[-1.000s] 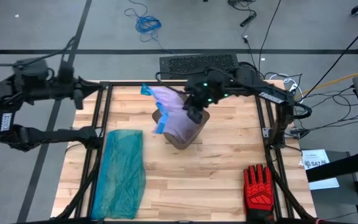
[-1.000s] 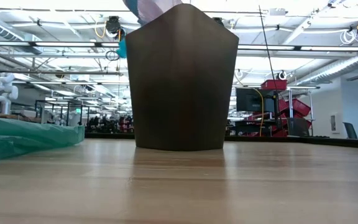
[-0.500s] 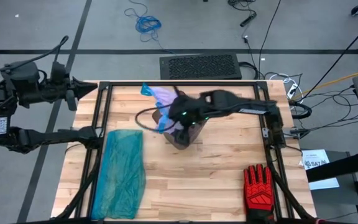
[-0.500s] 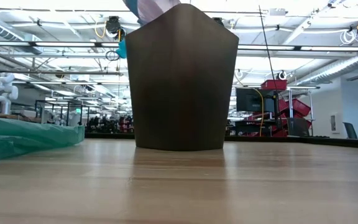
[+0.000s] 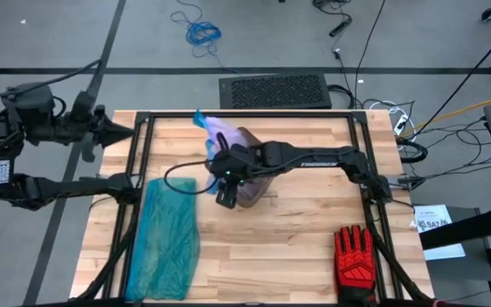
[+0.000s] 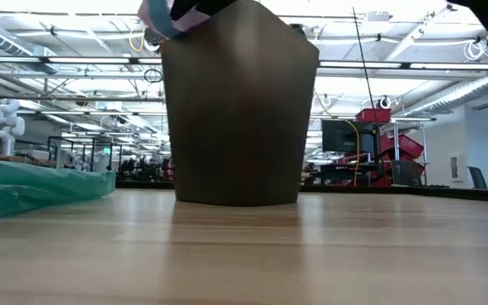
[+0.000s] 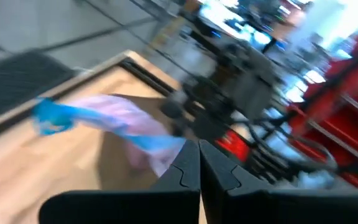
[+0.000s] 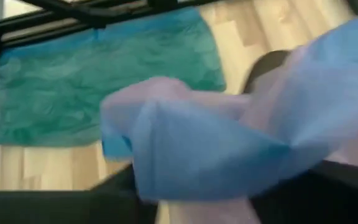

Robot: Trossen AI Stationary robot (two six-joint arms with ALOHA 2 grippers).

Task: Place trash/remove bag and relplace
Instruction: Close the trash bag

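The bag (image 5: 216, 128), pinkish-lavender with a blue drawstring rim (image 8: 191, 155), lies draped over the top of a brown bin (image 5: 258, 194) in the table's middle. Its blue end sticks out past the bin's far-left rim. My right arm reaches over the bin from the table's right. Its gripper (image 5: 225, 194) is at the bin's left rim, close against the bag's blue rim. My left gripper (image 5: 126, 130) is shut and holds nothing, beyond the table's far-left corner, pointing toward the bin. The trash is out of view.
A teal-green plastic bag (image 5: 167, 234) lies flat along the table's left side. A red-and-black glove (image 5: 354, 256) lies at the near right corner. A black frame (image 5: 143, 170) runs around the table top. Bare wood shows in front of the bin (image 6: 240, 110).
My right gripper has swung from the bin's far right side across its top, going down toward the table's left and near edge to the bin's left rim. The bin has shifted slightly toward the table's left. The bag's rim has moved left with it.
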